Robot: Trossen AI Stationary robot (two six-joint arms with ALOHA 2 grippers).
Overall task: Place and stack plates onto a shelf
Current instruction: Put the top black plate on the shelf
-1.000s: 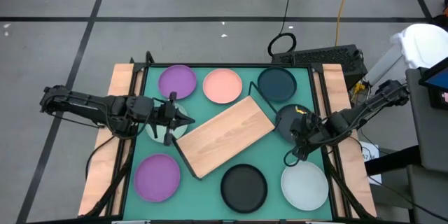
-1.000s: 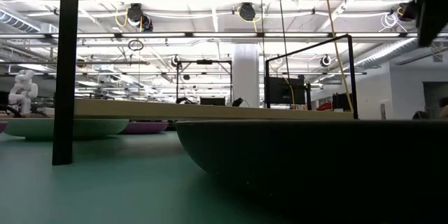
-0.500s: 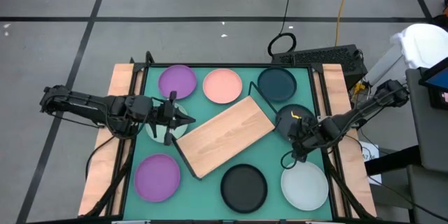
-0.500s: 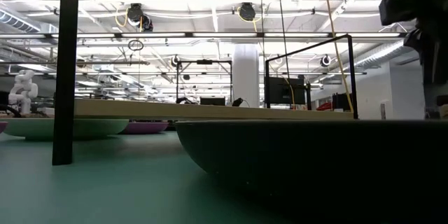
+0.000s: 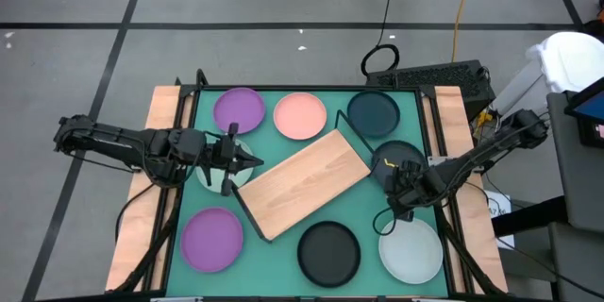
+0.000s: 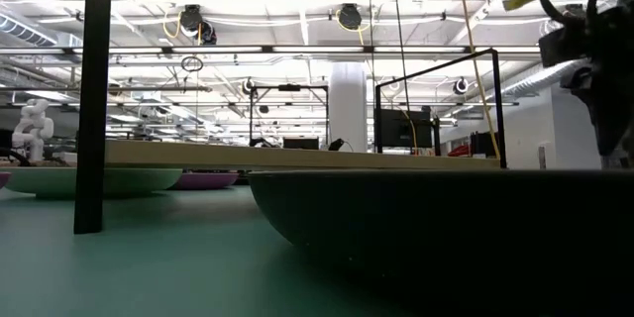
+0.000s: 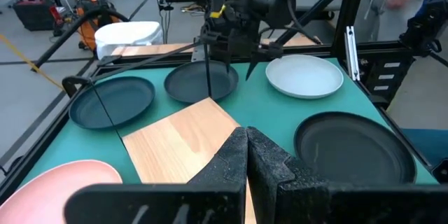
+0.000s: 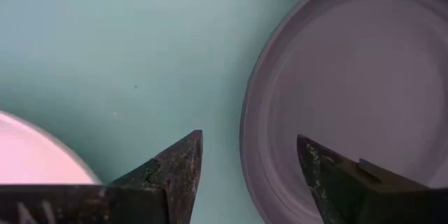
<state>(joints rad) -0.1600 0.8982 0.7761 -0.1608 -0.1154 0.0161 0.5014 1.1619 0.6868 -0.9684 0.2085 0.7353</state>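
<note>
My right gripper points down, open, over the near edge of a dark plate; one finger stands outside the plate's rim and one over its inside. The left wrist view shows this gripper just above that plate. Whether the fingers touch it, I cannot tell. The wooden shelf lies slantwise mid-table. My left gripper is shut and holds nothing, hovering over the shelf's left end. Flat on the green table lie two purple plates, a pink one, a dark teal one, a black one and a pale one.
The pale plate lies close beside my right gripper's outer finger, with a strip of bare table between the two plates. The shelf's black wire frame rises at its end next to the dark plate. Black rails run along the table's sides.
My right gripper has come down toward the dark plate near the table's right edge and has rolled a little about its own axis. The plates and the shelf lie where they were.
</note>
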